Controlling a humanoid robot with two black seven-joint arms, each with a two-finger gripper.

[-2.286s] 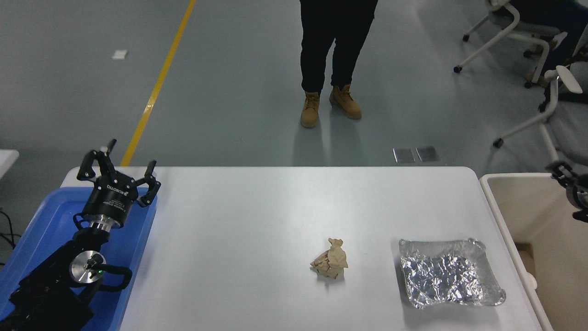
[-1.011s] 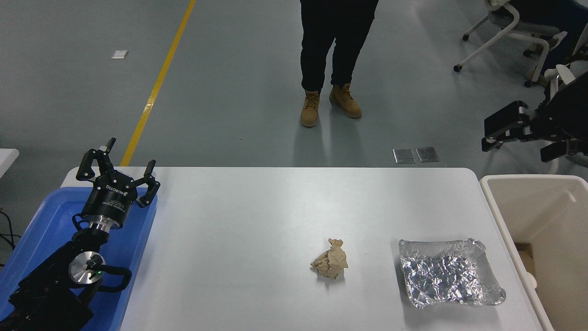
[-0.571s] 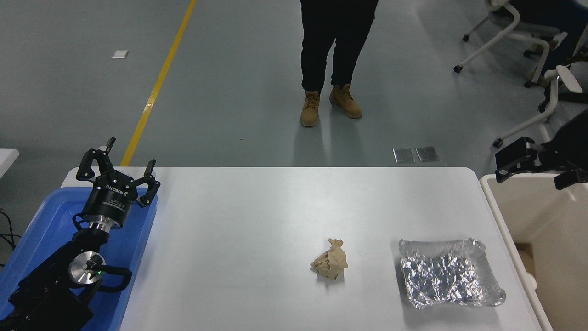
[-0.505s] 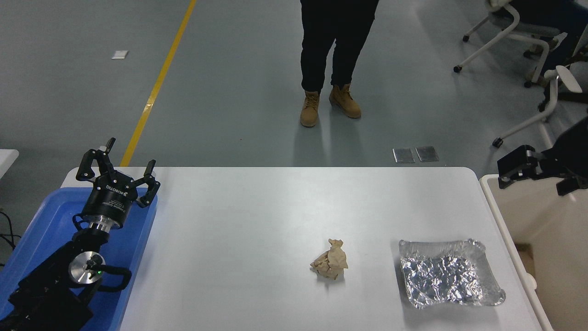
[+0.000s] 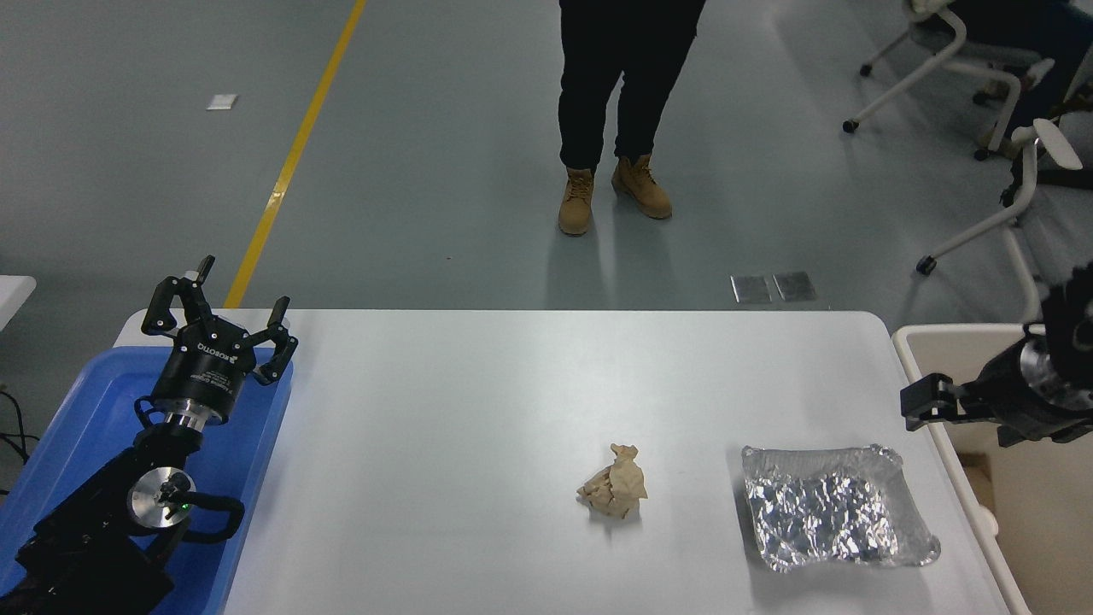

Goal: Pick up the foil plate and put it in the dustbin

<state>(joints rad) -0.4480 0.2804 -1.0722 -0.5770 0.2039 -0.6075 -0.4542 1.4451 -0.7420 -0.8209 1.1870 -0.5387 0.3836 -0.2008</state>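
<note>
The crinkled foil plate [image 5: 837, 506] lies on the white table [image 5: 478, 401] at its right edge, beside the dustbin [image 5: 939, 342]. Just beyond it hovers the right gripper [image 5: 926, 401], half cut off, its finger spread unreadable. The parked left gripper [image 5: 219, 306] stands splayed.

Crinkled foil plate [image 5: 837, 507] flat beside cream dustbin [image 5: 912, 342]

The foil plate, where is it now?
The foil plate lies on the white table's near right corner, between the crumpled paper wad and the dustbin.
</note>
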